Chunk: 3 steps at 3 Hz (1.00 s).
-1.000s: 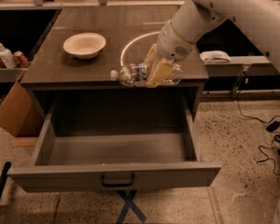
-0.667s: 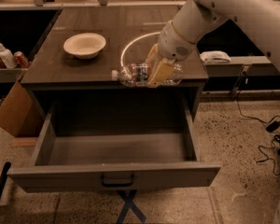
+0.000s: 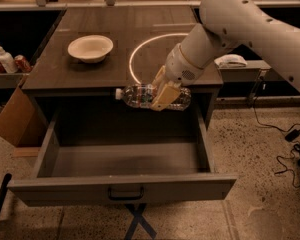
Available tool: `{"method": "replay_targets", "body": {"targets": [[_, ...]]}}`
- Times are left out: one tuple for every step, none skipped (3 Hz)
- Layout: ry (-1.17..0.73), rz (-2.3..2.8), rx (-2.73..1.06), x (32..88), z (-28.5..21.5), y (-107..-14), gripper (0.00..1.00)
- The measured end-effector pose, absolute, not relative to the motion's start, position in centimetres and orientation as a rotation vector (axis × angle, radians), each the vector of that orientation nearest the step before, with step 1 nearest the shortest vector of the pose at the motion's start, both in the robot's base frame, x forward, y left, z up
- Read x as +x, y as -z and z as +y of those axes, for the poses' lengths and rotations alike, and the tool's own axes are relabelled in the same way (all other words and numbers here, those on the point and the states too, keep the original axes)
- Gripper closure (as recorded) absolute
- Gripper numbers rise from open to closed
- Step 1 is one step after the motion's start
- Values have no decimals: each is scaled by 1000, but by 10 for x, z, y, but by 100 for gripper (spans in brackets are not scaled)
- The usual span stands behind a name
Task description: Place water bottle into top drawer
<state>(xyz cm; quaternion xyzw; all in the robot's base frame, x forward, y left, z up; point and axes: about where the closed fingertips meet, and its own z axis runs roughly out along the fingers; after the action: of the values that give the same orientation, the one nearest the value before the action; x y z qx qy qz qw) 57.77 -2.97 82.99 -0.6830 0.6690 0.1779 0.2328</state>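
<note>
A dark brown wooden bench (image 3: 85, 76) stands on a speckled terrazzo floor (image 3: 250, 149), with a bright ring of light (image 3: 140, 51) on its top. A brown cardboard box (image 3: 15, 119) leans at its left. Black cables (image 3: 290, 133) trail at right. The gripper (image 3: 160, 96) hangs at the bench's front edge, fingers clamped on the clear plastic water bottle (image 3: 135, 95).

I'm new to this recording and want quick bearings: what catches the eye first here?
The robot's gripper holds a clear ribbed plastic water bottle sideways, cap toward the picture's left, over the back of the pulled-out grey-brown top drawer. A cream round bowl sits on the dark cabinet top.
</note>
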Motion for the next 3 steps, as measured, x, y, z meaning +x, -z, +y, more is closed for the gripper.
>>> {"method": "replay_targets", "body": {"targets": [[-482, 1922, -1848, 565, -25, -809, 100], [-486, 2053, -1806, 553, -21, -768, 100], [-487, 2119, -1751, 549, -22, -742, 100]]}}
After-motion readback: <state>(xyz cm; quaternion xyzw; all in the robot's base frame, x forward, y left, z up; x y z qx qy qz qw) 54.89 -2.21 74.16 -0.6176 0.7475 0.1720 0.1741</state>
